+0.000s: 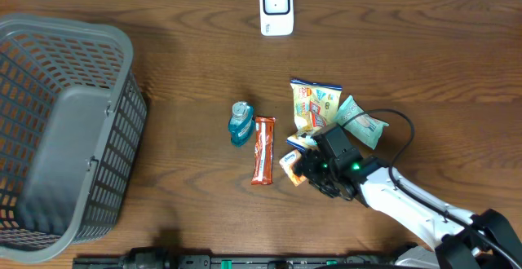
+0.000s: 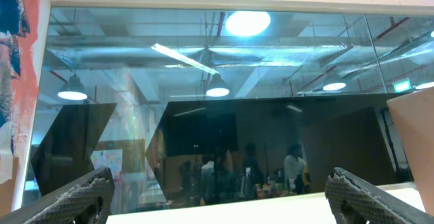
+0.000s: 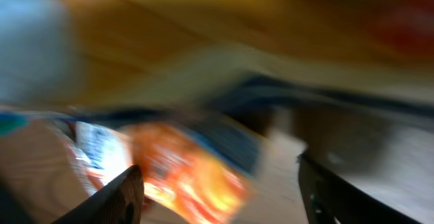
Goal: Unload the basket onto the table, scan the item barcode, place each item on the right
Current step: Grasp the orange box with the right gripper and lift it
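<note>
Packet (image 1: 291, 168), orange, lies just right of bar (image 1: 262, 150), beside crowded bags (image 1: 316, 103); right gripper (image 1: 308, 174) hovers over it, jaws apart, nothing visibly clamped. Left gripper (image 2: 220, 190) gapes empty. Closing could catch a neighbouring bag, hiding the barcode.

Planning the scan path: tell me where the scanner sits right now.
Overhead view: the white scanner stands at the table's far edge, near the middle; the yellow snack bag lies nearest, toward the robot.
</note>
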Controlling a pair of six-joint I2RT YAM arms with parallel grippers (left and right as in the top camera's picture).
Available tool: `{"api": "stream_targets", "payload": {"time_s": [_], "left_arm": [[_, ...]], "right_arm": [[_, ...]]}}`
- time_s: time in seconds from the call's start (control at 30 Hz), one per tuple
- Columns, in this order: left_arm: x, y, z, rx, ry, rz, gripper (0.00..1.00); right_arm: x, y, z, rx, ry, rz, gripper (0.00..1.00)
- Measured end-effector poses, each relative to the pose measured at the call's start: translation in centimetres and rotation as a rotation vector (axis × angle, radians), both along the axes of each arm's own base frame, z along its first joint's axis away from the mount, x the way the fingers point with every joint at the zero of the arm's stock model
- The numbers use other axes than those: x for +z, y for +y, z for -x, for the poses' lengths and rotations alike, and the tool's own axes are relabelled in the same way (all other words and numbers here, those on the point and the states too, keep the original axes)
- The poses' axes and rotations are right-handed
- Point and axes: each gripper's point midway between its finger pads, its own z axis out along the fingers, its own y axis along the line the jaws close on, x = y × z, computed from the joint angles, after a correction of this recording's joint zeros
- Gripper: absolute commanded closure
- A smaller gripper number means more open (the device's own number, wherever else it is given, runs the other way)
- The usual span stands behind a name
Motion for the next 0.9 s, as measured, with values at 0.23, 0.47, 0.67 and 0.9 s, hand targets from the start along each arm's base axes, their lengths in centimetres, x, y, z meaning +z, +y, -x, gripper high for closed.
{"api": "stream_targets", "payload": {"time_s": [0.23, 0.47, 0.67, 0.9], "left_arm": [[0.0, 0.0, 0.0, 0.0, 0.0, 0.0, 0.01], [0.0, 0.0, 0.0, 0.0, 0.0, 0.0, 0.01], [0.0, 0.0, 0.0, 0.0, -0.001, 0.0, 0.01], [0.0, 0.0, 0.0, 0.0, -0.001, 0.0, 0.01]], "right_arm": [[-0.4, 1.0, -1.0, -0.042, 0.01, -0.038, 0.72], [-0.5, 1.2, -0.9, -0.052, 0.023, -0.044, 0.99], [-0.3, 1.1, -0.1, 0.012, 0.055, -0.071, 0.99], [3.9, -0.8, 0.9, 0.038, 0.064, -0.219, 0.99]]}}
